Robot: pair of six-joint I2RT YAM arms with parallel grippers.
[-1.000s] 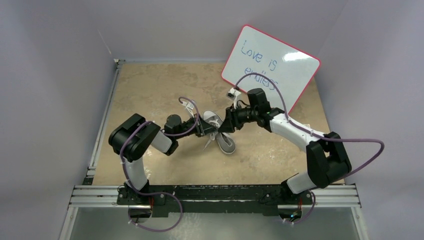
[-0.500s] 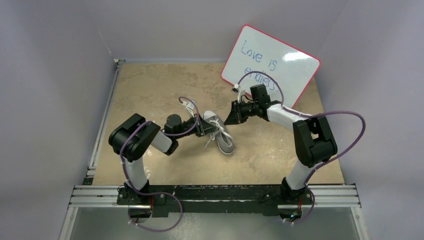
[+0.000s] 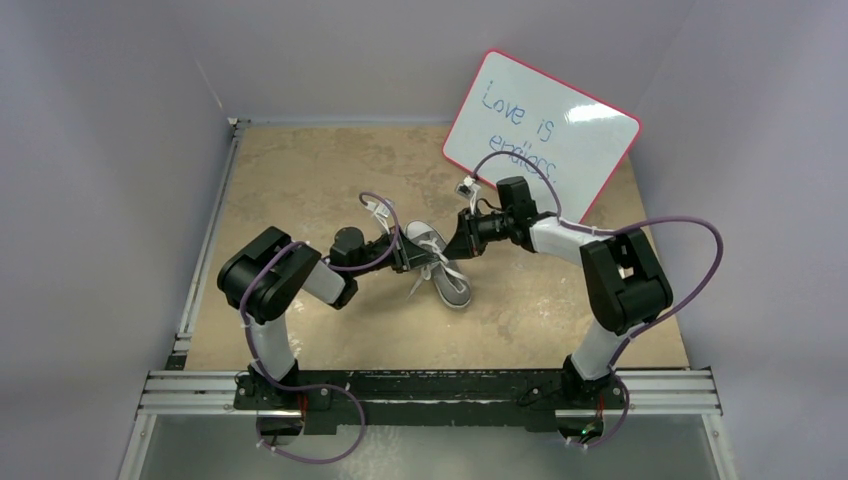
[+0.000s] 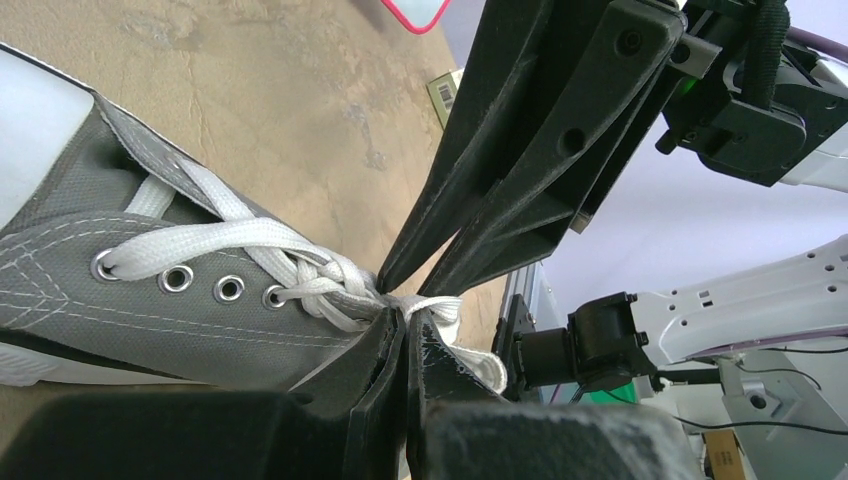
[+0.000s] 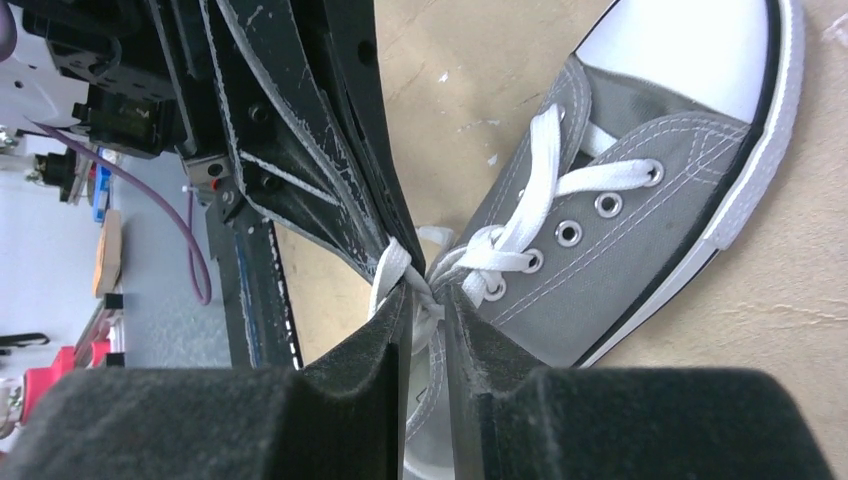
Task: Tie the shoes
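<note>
whiteboard (image 3: 585,135) reads "love is endless"; left gripper (image 4: 405,325) pinches the laces (image 4: 200,240) of the sneaker (image 4: 90,325); right gripper is still part open at them.

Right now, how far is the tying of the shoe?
Done: the white laces of the grey sneaker are threaded and crossed near the top eyelets. In hand: the left hand pinches lace at that crossing; the right hand's fingers are at the lace but not yet closed. Left: no bow shows yet.
</note>
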